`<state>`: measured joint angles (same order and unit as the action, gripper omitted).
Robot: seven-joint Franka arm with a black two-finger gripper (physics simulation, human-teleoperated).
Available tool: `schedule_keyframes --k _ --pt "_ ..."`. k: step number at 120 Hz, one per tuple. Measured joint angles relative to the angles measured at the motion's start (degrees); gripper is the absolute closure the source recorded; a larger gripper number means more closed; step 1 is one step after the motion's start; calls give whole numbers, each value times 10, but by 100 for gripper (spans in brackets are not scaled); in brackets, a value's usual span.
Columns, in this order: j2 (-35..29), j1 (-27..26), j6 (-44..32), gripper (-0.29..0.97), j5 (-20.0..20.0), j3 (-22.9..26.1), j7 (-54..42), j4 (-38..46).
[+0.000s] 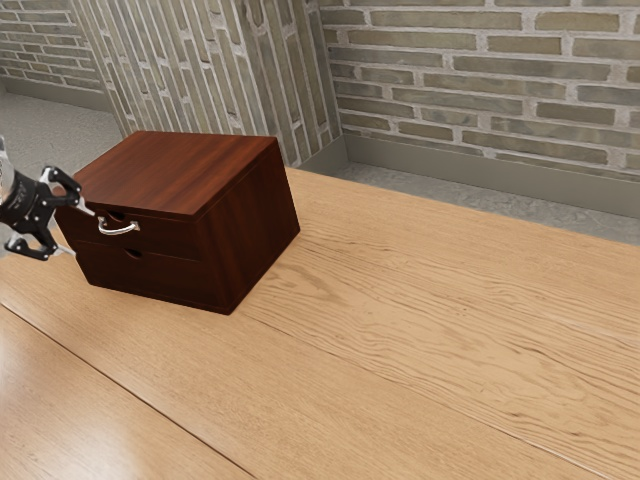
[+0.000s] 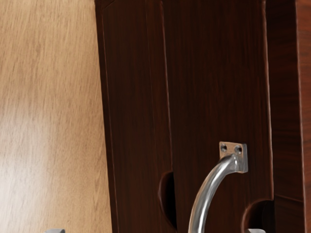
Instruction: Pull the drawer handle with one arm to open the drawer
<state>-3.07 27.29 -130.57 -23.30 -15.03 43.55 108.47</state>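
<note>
One dark wood cabinet [image 1: 185, 175] sits on the tabletop [image 1: 420, 330] toward the exterior view's left, brick wall [image 1: 480, 70] behind it. Its front faces the exterior view's left, toward the arm. Two drawer fronts are stacked there: upper drawer [image 1: 160, 238] and lower drawer [image 1: 150, 278]. They look about in line with each other, so the upper one reads as shut or nearly so. I count one metal handle [image 1: 118, 227], on the upper drawer, near the middle of the front. Its long axis is horizontal, running along the drawer front, and the bow sticks out away from the front toward the arm. One end effector [image 1: 72, 228] is at the exterior view's left edge, level with the handle and just beside it. Its two black fingers [image 1: 62, 183] are spread wide, one higher and one lower, with nothing pinched between them. From here I can't tell whether a tip touches the handle. In the wrist view the handle [image 2: 209, 194] is a curved chrome bar. One mounting plate [image 2: 233, 156] is visible with two screws. Two rounded cut-outs show in the drawer fronts, one on each side of the bar. The tabletop [image 2: 48, 121] runs alongside the cabinet.
</note>
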Motion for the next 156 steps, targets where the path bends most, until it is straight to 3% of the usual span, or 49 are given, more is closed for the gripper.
schedule_keyframes --k 47,100,156 --pt "10 -1 -36 28 -3 0 -12 0" --pt "10 -2 31 29 -6 6 -14 -6" --pt "31 -18 38 29 -36 2 -15 -19"
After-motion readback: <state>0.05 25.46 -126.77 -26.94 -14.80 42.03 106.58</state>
